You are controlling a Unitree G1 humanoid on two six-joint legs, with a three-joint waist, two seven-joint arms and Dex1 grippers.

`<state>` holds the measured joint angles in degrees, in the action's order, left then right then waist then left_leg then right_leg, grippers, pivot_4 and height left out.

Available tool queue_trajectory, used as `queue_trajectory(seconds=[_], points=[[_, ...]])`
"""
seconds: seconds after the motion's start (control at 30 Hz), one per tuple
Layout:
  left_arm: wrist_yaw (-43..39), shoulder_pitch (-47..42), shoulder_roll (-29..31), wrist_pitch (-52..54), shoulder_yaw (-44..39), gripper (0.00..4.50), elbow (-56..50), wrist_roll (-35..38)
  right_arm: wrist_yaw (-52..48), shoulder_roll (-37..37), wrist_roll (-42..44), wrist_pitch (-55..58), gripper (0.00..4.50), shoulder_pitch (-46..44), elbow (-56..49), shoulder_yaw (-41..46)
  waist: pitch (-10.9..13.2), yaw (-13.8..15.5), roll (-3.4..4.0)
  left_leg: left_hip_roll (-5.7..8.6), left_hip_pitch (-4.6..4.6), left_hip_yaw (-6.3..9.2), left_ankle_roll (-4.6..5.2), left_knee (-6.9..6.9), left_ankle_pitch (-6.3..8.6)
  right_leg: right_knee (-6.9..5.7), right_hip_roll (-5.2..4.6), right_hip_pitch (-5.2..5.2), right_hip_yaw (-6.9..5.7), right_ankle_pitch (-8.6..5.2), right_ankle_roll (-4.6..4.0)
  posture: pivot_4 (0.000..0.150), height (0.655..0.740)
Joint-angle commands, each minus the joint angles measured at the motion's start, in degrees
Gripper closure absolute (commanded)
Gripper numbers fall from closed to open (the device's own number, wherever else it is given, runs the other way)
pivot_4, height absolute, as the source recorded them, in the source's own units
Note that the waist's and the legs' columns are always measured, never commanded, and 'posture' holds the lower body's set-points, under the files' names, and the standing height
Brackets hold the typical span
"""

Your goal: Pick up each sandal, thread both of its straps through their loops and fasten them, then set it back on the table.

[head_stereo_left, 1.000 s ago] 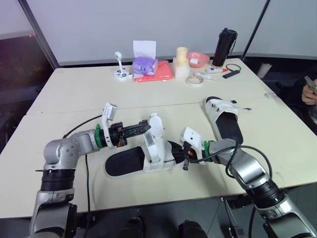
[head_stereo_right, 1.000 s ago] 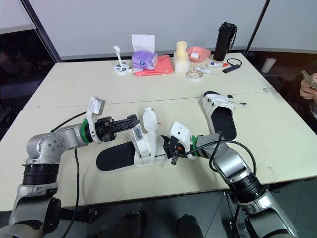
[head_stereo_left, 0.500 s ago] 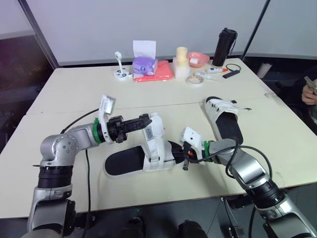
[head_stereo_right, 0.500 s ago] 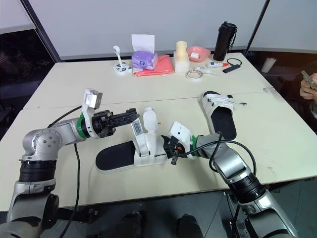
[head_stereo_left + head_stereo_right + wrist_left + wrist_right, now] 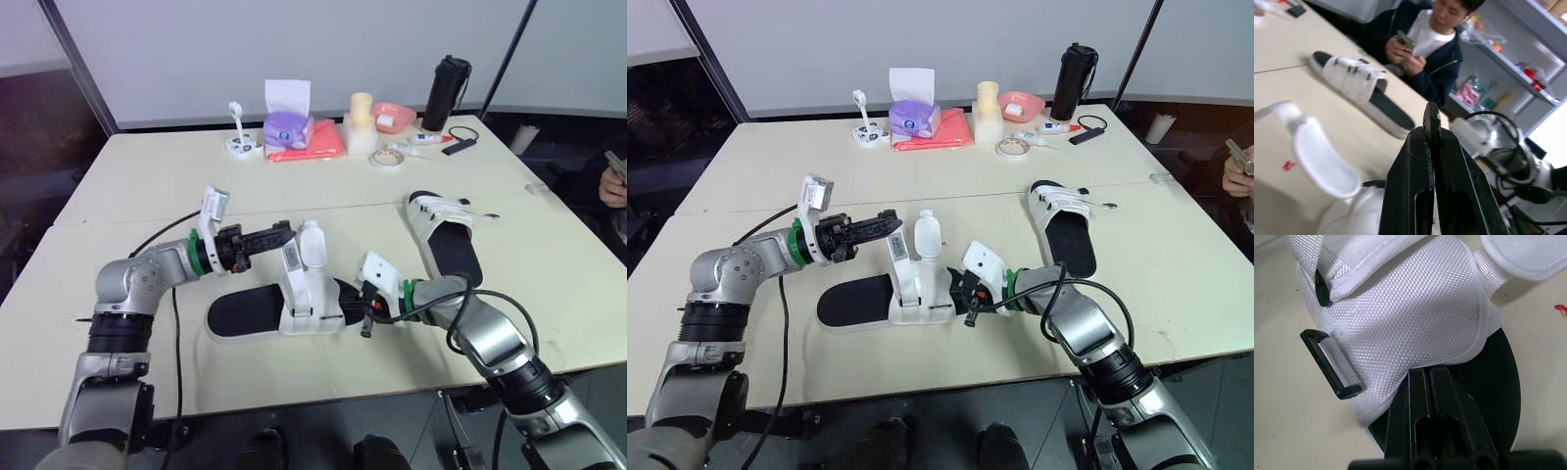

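Sandal [image 5: 284, 311] first: where did it lie?

Flat on the table [image 5: 147, 176] near the front edge, between the two arms, with its black footbed up and its heel toward the robot's left.

And its straps?

Both stood up off the white upper. The labelled strap [image 5: 897, 253] ran up to the tips of the left gripper [image 5: 284, 234]. The rounded strap [image 5: 312, 245] stood just beside it, apart from the fingers.

Was the left gripper holding that strap?

Its fingers were pressed together in the left wrist view, and they met the strap's top end. Whether the strap was pinched between them, I could not tell.

And the right gripper?

The right gripper [image 5: 366, 313] sat low at the toe end. Its fingers were closed against each other, their tips at the edge of the white upper, over the footbed. I could not tell if they clamped anything.

Any loop in sight?

A black loop [image 5: 1332, 364] stuck out from the side of the upper on a webbing tab.

The second sandal?

The second sandal [image 5: 446, 237] lay on the robot's right side of the table, well apart from the first, with its straps down across its upper.

Anything else?

A purple tissue box [image 5: 287, 125] and a black bottle [image 5: 446, 90] stood at the far edge, and a person [image 5: 1437, 68] sat beyond the right side, holding a phone
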<state>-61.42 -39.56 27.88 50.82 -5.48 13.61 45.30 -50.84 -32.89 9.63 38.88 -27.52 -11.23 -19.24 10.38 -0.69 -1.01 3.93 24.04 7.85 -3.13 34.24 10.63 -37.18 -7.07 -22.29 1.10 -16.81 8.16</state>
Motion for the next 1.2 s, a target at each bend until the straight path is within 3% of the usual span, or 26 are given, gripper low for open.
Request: queue_trajectory(seconds=[0.03, 0.57, 1.1, 1.2], points=[[-1.9, -2.7, -0.4, -3.2, 0.5, 4.44, 4.0, -2.5, -0.4, -1.5, -0.8, 2.0, 4.5, 1.9, -0.8, -1.5, 0.0, 0.0, 0.0, 0.0, 0.0, 0.0, 0.0, 0.0, 0.0, 0.0, 0.0, 0.0, 0.0, 0.0, 0.0, 0.15, 0.74], [-1.0, -3.2, -4.5, -11.4, -0.7, 4.44, 20.0, -10.4, -0.1, -2.2, -0.4, 3.5, 4.5, 3.0, -2.8, -1.2, 0.0, 0.0, -0.02, 0.01, 0.02, 0.01, 0.0, 0.0, 0.0, 0.0, 0.0, 0.0, -0.03, 0.0, 0.01, 0.15, 0.74], [-1.3, -4.8, -9.4, -14.0, 3.4, 4.44, 27.6, -18.5, 0.2, -2.0, -0.6, 3.6, 4.5, 2.8, -2.6, -1.5, -0.1, 0.1, -0.09, 0.02, 0.01, 0.03, 0.0, 0.04, 0.0, -0.01, 0.0, 0.07, -0.07, 0.0, 0.02, 0.15, 0.74], [-1.8, -5.0, -9.1, -12.2, 3.1, 3.53, 27.0, -18.5, 0.3, -1.9, -0.5, 3.6, 4.5, 2.8, -2.7, -1.5, -0.1, 0.1, -0.1, 0.03, 0.0, 0.04, 0.01, 0.04, 0.0, -0.02, 0.0, 0.07, -0.07, 0.0, 0.02, 0.15, 0.74]])
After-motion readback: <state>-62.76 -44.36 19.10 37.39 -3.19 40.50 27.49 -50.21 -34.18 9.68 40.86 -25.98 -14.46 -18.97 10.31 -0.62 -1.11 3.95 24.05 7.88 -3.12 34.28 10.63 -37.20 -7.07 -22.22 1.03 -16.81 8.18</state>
